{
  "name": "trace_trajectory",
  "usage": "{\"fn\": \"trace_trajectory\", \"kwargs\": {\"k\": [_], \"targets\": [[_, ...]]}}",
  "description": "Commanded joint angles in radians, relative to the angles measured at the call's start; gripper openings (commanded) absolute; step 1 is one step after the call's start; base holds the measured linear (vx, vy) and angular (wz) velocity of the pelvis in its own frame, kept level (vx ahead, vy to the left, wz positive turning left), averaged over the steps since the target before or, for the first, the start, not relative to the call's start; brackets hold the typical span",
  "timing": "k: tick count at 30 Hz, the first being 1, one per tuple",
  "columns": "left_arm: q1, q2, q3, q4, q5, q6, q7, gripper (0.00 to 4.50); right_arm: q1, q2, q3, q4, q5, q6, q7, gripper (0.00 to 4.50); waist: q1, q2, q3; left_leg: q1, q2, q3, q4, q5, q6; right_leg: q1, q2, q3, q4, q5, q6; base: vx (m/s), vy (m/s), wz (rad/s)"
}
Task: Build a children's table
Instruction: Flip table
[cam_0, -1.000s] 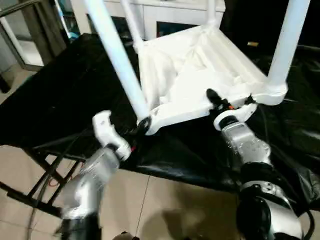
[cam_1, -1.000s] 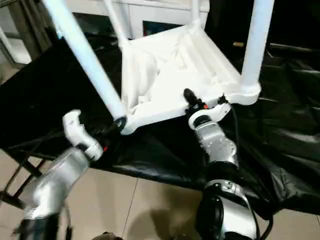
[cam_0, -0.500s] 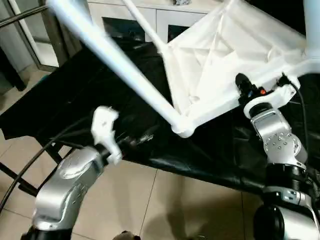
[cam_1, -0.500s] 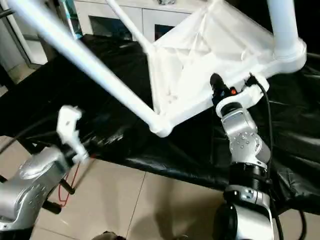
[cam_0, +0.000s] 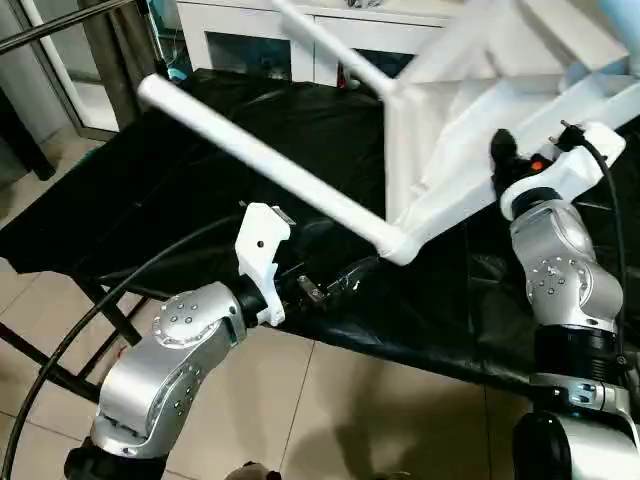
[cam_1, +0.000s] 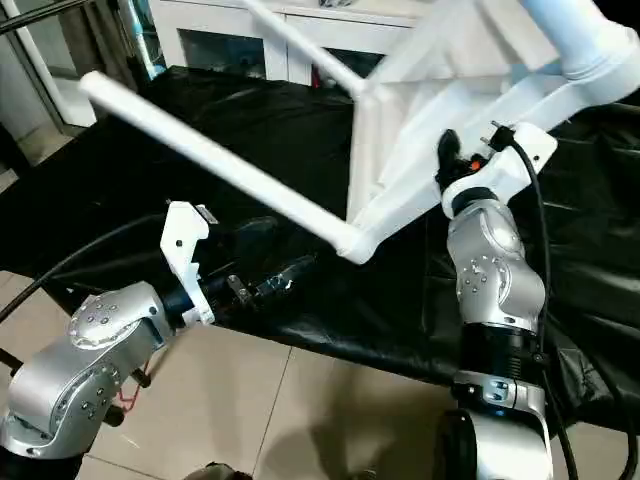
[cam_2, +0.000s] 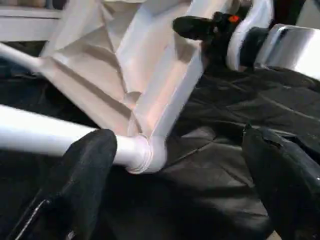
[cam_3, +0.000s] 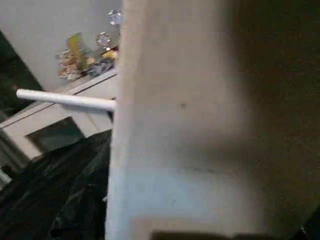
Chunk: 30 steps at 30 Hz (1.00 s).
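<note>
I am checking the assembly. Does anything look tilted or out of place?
Yes. The children's table is tipped on edge over the black sheet, one leg sticking out sideways. The right gripper grips its rim; the left gripper is open.

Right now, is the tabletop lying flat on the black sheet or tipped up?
Tipped up. The tabletop stands steeply on one corner, ribbed underside showing, its near leg jutting sideways over the black sheet, with the right gripper on its rim.

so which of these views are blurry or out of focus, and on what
Left eye view: the tabletop is smeared by motion at its upper edge, while the near leg is fairly crisp. Left wrist view: the left end effector's fingers are soft, close-up dark blobs. Right wrist view: the tabletop's close white surface is out of focus, the cabinet behind clearer.
</note>
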<state>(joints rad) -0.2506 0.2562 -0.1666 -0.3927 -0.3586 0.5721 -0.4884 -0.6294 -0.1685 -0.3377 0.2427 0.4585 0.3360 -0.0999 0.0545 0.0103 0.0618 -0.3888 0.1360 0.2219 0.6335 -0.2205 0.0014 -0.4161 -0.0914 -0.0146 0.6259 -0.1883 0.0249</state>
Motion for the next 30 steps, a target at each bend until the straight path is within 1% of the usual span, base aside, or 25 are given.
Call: {"fn": "trace_trajectory", "kwargs": {"k": [1, 2, 3, 4, 5, 6, 8, 9, 10, 11, 12, 13, 15, 16, 18, 19, 20, 21, 22, 24, 25, 26, 27, 28, 30], "targets": [[-0.028, 0.009, -0.007, 0.014, 0.042, -0.002, 0.026, 4.5, 0.006, -0.034, 0.053, 0.016, -0.091, 0.037, -0.029, 1.98, -0.009, -0.013, -0.067, 0.023, 0.071, -0.043, -0.09, -0.14, -0.029, 0.037, -0.037, 0.03, -0.076, -0.181, -0.159, 0.0, 0.0, 0.0], [-0.045, 0.022, -0.009, 0.027, 0.072, -0.022, 0.034, 4.5, 0.013, -0.057, 0.093, -0.004, -0.129, 0.062, -0.025, 1.98, -0.012, -0.02, -0.068, 0.023, 0.071, -0.041, -0.088, -0.139, -0.028, 0.039, -0.037, 0.03, -0.076, -0.183, -0.157, 0.0, 0.0, 0.0], [-0.066, 0.04, -0.012, 0.044, 0.109, -0.057, 0.037, 4.5, 0.021, -0.083, 0.14, -0.028, -0.175, 0.087, -0.017, 1.98, -0.012, -0.018, -0.068, 0.021, 0.07, -0.043, -0.088, -0.131, -0.026, 0.039, -0.036, 0.03, -0.078, -0.195, -0.147, 0.0, 0.0, 0.0], [-0.078, 0.045, -0.012, 0.05, 0.121, -0.076, 0.036, 4.5, 0.02, -0.087, 0.148, -0.034, -0.181, 0.096, -0.017, 1.98, -0.012, -0.018, -0.067, 0.021, 0.07, -0.044, -0.088, -0.128, -0.026, 0.041, -0.037, 0.03, -0.078, -0.198, -0.141, 0.0, 0.0, 0.0], [-0.104, 0.051, -0.01, 0.06, 0.142, -0.111, 0.037, 4.5, 0.017, -0.092, 0.157, -0.043, -0.188, 0.116, -0.021, 1.98, -0.017, -0.033, -0.069, 0.02, 0.07, -0.042, -0.085, -0.118, -0.022, 0.042, -0.038, 0.03, -0.078, -0.2, -0.134, 0.0, 0.0, 0.0], [-0.124, 0.049, -0.005, 0.065, 0.153, -0.129, 0.043, 4.5, 0.016, -0.101, 0.168, -0.049, -0.196, 0.128, -0.021, 1.98, -0.015, -0.026, -0.069, 0.019, 0.07, -0.045, -0.085, -0.114, -0.022, 0.042, -0.04, 0.031, -0.075, -0.202, -0.136, 0.0, 0.0, 0.0], [-0.153, 0.045, 0.003, 0.074, 0.164, -0.15, 0.054, 4.5, 0.013, -0.115, 0.186, -0.053, -0.22, 0.137, -0.021, 1.98, -0.017, -0.021, -0.071, 0.024, 0.073, -0.045, -0.086, -0.117, -0.031, 0.038, -0.041, 0.031, -0.075, -0.196, -0.142, 0.0, 0.0, 0.0], [-0.153, 0.045, 0.003, 0.074, 0.164, -0.15, 0.054, 4.5, 0.013, -0.115, 0.186, -0.053, -0.22, 0.137, -0.021, 1.98, -0.02, -0.021, -0.069, 0.023, 0.073, -0.046, -0.087, -0.122, -0.037, 0.037, -0.038, 0.03, -0.076, -0.193, -0.145, 0.0, 0.0, 0.0], [-0.207, 0.037, 0.015, 0.091, 0.192, -0.191, 0.081, 4.5, 0.008, -0.136, 0.209, -0.053, -0.265, 0.137, -0.031, 1.98, -0.025, -0.046, -0.07, 0.023, 0.075, -0.044, -0.088, -0.133, -0.041, 0.037, -0.034, 0.028, -0.077, -0.178, -0.148, 0.0, 0.0, 0.0], [-0.227, 0.036, 0.017, 0.099, 0.206, -0.21, 0.091, 4.5, 0.005, -0.141, 0.216, -0.052, -0.277, 0.136, -0.036, 1.98, -0.017, -0.036, -0.074, 0.033, 0.074, -0.042, -0.084, -0.134, -0.044, 0.033, -0.038, 0.031, -0.073, -0.165, -0.154, 0.0, 0.0, 0.0], [-0.24, 0.041, 0.013, 0.106, 0.222, -0.231, 0.093, 4.5, 0.004, -0.145, 0.223, -0.052, -0.286, 0.137, -0.042, 1.98, -0.019, -0.035, -0.073, 0.034, 0.074, -0.041, -0.084, -0.133, -0.044, 0.031, -0.038, 0.032, -0.073, -0.152, -0.159, 0.0, 0.0, 0.0], [-0.264, 0.053, 0.005, 0.119, 0.252, -0.272, 0.093, 4.5, 0.003, -0.152, 0.243, -0.05, -0.308, 0.137, -0.055, 1.97, -0.021, -0.04, -0.073, 0.029, 0.074, -0.042, -0.084, -0.127, -0.041, 0.036, -0.037, 0.031, -0.072, -0.137, -0.163, 0.0, 0.0, 0.0], [-0.276, 0.061, 0.002, 0.128, 0.269, -0.297, 0.093, 4.5, 0.003, -0.154, 0.257, -0.048, -0.325, 0.137, -0.064, 1.97, -0.017, -0.036, -0.072, 0.031, 0.076, -0.044, -0.086, -0.128, -0.045, 0.036, -0.038, 0.03, -0.07, -0.122, -0.162, 0.0, 0.0, 0.0], [-0.303, 0.081, -0.008, 0.15, 0.314, -0.356, 0.095, 4.5, 0.007, -0.147, 0.288, -0.043, -0.352, 0.129, -0.058, 1.97, -0.017, -0.037, -0.071, 0.033, 0.076, -0.043, -0.088, -0.139, -0.052, 0.034, -0.036, 0.029, -0.073, -0.129, -0.162, 0.0, 0.0, 0.0], [-0.326, 0.106, -0.024, 0.169, 0.365, -0.415, 0.096, 4.5, 0.013, -0.139, 0.318, -0.035, -0.362, 0.131, -0.028, 1.97, -0.016, -0.037, -0.073, 0.035, 0.076, -0.044, -0.089, -0.156, -0.062, 0.034, -0.037, 0.03, -0.072, -0.14, -0.156, 0.0, 0.0, 0.0], [-0.327, 0.107, -0.025, 0.17, 0.367, -0.418, 0.096, 4.5, 0.013, -0.139, 0.32, -0.034, -0.362, 0.131, -0.026, 1.97, -0.016, -0.034, -0.073, 0.034, 0.076, -0.046, -0.091, -0.158, -0.063, 0.035, -0.038, 0.029, -0.072, -0.139, -0.155, 0.0, 0.0, 0.0], [-0.349, 0.135, -0.042, 0.181, 0.421, -0.485, 0.097, 4.5, 0.02, -0.14, 0.354, -0.03, -0.377, 0.135, 0.005, 1.97, -0.017, -0.034, -0.072, 0.03, 0.078, -0.05, -0.094, -0.165, -0.073, 0.039, -0.04, 0.028, -0.071, -0.14, -0.15, 0.0, 0.0, 0.0], [-0.357, 0.144, -0.047, 0.184, 0.437, -0.51, 0.097, 4.5, 0.025, -0.138, 0.358, -0.034, -0.373, 0.134, 0.017, 2.53, -0.017, -0.032, -0.073, 0.031, 0.078, -0.05, -0.094, -0.17, -0.075, 0.04, -0.041, 0.028, -0.07, -0.136, -0.151, 0.0, 0.0, 0.0], [-0.37, 0.158, -0.055, 0.19, 0.46, -0.548, 0.094, 4.5, 0.03, -0.139, 0.366, -0.041, -0.374, 0.137, 0.029, 2.67, -0.019, -0.033, -0.073, 0.03, 0.079, -0.052, -0.094, -0.168, -0.077, 0.041, -0.042, 0.028, -0.069, -0.123, -0.153, 0.0, 0.0, 0.0], [-0.388, 0.182, -0.069, 0.204, 0.504, -0.62, 0.09, 4.5, 0.04, -0.138, 0.369, -0.055, -0.374, 0.142, 0.036, 2.67, -0.02, -0.034, -0.073, 0.028, 0.079, -0.052, -0.094, -0.161, -0.082, 0.045, -0.044, 0.028, -0.066, -0.11, -0.162, 0.0, 0.0, 0.0], [-0.388, 0.182, -0.069, 0.204, 0.504, -0.62, 0.09, 4.5, 0.04, -0.138, 0.369, -0.055, -0.374, 0.142, 0.036, 2.76, -0.021, -0.033, -0.072, 0.028, 0.078, -0.051, -0.093, -0.162, -0.079, 0.044, -0.044, 0.029, -0.069, -0.111, -0.164, 0.0, 0.0, 0.0], [-0.404, 0.212, -0.085, 0.234, 0.565, -0.7, 0.098, 4.5, 0.054, -0.136, 0.361, -0.073, -0.373, 0.145, 0.031, 2.88, -0.021, -0.033, -0.073, 0.025, 0.077, -0.051, -0.092, -0.156, -0.073, 0.045, -0.044, 0.03, -0.071, -0.101, -0.169, 0.0, 0.0, 0.0], [-0.414, 0.23, -0.093, 0.256, 0.602, -0.731, 0.109, 4.5, 0.064, -0.137, 0.356, -0.087, -0.372, 0.143, 0.031, 3.01, -0.02, -0.031, -0.076, 0.027, 0.078, -0.051, -0.091, -0.153, -0.075, 0.047, -0.046, 0.03, -0.066, -0.091, -0.171, 0.0, 0.0, 0.0], [-0.416, 0.234, -0.095, 0.262, 0.61, -0.738, 0.112, 4.5, 0.066, -0.137, 0.355, -0.09, -0.371, 0.143, 0.031, 3.01, -0.021, -0.034, -0.077, 0.027, 0.078, -0.05, -0.09, -0.141, -0.069, 0.048, -0.046, 0.031, -0.064, -0.074, -0.177, 0.0, 0.0, 0.0], [-0.441, 0.261, -0.099, 0.311, 0.672, -0.786, 0.148, 4.5, 0.085, -0.137, 0.348, -0.128, -0.37, 0.131, 0.038, 3.23, -0.02, -0.03, -0.079, 0.027, 0.078, -0.05, -0.088, -0.112, -0.063, 0.049, -0.046, 0.03, -0.059, -0.041, -0.191, 0.0, 0.0, 0.0]]}}
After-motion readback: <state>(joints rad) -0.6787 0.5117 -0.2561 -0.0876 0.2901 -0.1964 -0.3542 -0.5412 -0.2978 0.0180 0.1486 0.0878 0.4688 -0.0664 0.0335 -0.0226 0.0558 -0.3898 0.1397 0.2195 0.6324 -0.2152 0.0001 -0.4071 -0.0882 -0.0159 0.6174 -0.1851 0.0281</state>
